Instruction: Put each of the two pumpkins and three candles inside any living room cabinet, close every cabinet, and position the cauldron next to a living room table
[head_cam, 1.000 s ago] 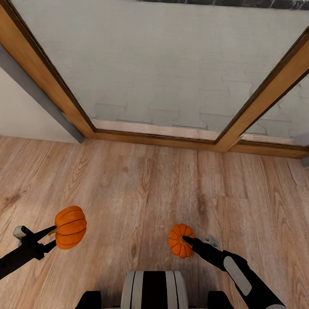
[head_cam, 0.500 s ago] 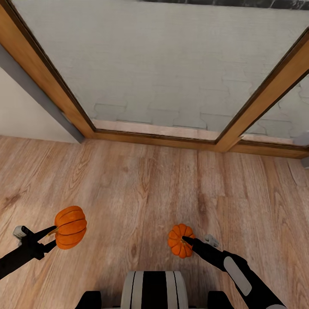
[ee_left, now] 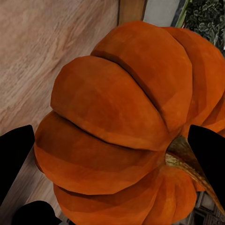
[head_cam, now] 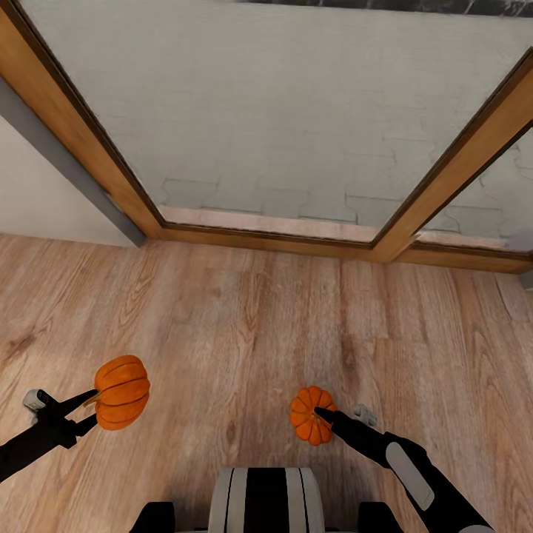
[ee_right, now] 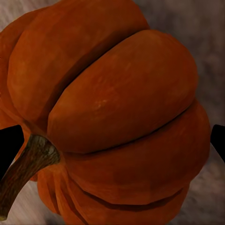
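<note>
Two pumpkins held: left claw clamps one | right claw clamps other | stem-side grips; turning fast may drop them onto the floor.

Nothing readable is showing in any view: no text, label, brand, number or sign is appearing anywhere.

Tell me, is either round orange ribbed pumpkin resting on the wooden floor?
No: in the head view each round orange ribbed pumpkin is held off the wooden floor by the left gripper and right gripper.
</note>
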